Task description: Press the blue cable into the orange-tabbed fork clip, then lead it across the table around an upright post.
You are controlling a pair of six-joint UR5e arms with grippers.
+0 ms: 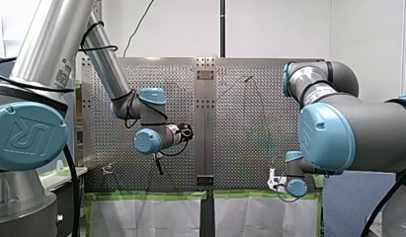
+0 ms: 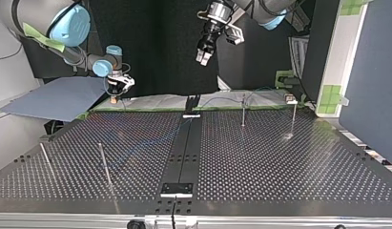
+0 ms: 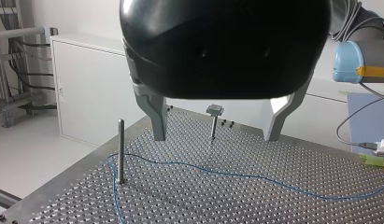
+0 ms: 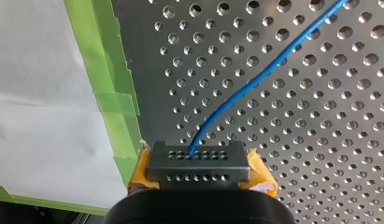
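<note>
Trailing across the table (image 4: 320,140), the blue cable (image 4: 255,81) is clamped by my right gripper (image 4: 199,165); my left gripper (image 3: 216,137) is set wide open.

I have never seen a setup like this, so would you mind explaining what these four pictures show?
Two robot arms work at a perforated metal table. One picture looks from behind the arms, one faces them across the table, and two come from cameras on the wrists. On the table are a blue cable, thin upright posts and a small clip on a stalk. My right gripper, with yellow pads, is closed on the cable near the table's edge. My left gripper hangs open above the table, holding nothing.
</note>
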